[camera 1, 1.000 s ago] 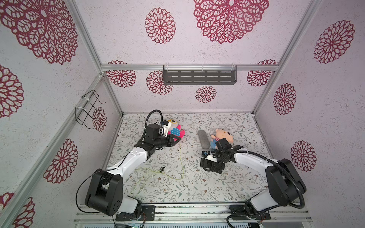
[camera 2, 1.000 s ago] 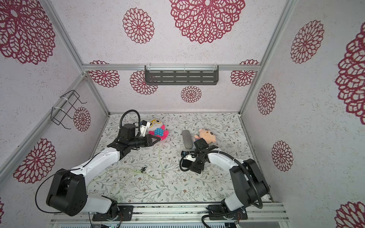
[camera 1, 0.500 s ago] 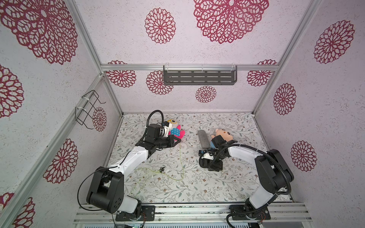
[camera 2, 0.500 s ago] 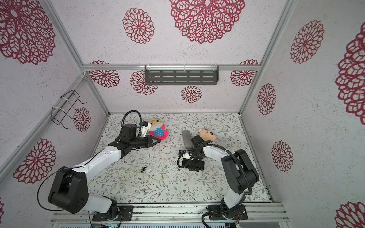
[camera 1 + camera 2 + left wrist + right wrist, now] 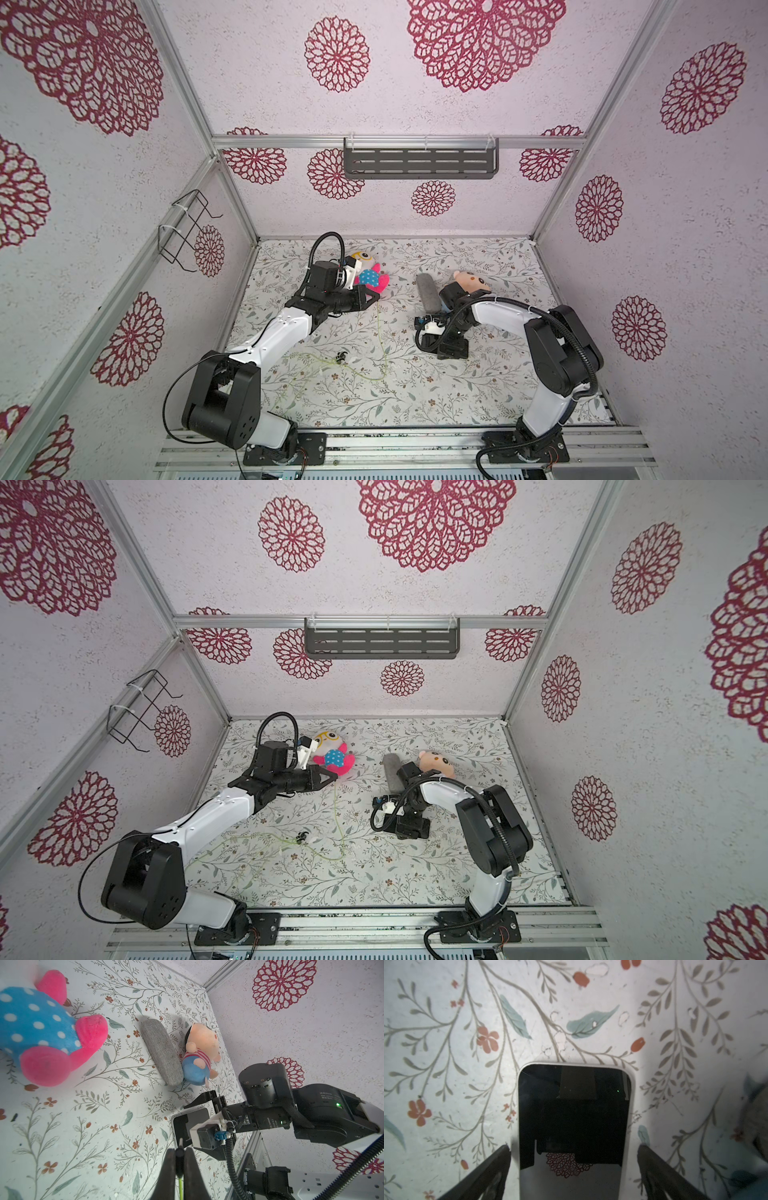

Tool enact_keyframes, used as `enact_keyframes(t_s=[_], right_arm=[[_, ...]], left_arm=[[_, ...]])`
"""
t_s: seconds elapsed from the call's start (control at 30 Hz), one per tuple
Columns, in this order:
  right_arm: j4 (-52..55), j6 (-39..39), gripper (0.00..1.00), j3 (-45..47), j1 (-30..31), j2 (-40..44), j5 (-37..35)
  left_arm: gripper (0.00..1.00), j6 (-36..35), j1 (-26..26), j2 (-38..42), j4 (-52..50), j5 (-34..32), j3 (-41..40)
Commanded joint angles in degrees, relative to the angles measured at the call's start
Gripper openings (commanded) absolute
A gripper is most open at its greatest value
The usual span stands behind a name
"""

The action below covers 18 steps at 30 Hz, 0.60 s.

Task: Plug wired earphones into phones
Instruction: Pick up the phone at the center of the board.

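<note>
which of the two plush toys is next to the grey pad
The peach-faced doll with the striped shirt and blue bottom: it lies right beside the grey pad. The pink plush with the blue polka-dot body lies well apart from it.

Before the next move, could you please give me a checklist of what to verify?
1. Plug end of the wired earphones pinched in the shut left hand: ok.
2. The right hand straddles the phone, jaws open: ok.
3. Phone clamped: not ok, gaps on both sides.
4. Phone flat on the table, screen up: ok.
5. Phone's socket located: cannot tell.
6. The earbuds lie free on slack cable: ok.
</note>
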State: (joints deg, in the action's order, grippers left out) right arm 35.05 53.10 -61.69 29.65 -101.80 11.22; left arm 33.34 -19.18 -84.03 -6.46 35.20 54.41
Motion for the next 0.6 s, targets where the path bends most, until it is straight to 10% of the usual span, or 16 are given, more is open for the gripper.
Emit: enact_keyframes(t_s=[0.0, 0.57], right_arm=[[3.8, -0.2, 0.88, 0.0, 1.4, -1.1, -2.9], [0.8, -1.3, 0.70, 2.7, 3.9, 0.7, -6.3]], left_arm=[[0.00, -1.2, 0.0, 0.1, -0.8, -0.9, 1.7], [0.00, -2.1, -0.2, 0.0, -1.5, -1.8, 1.7]])
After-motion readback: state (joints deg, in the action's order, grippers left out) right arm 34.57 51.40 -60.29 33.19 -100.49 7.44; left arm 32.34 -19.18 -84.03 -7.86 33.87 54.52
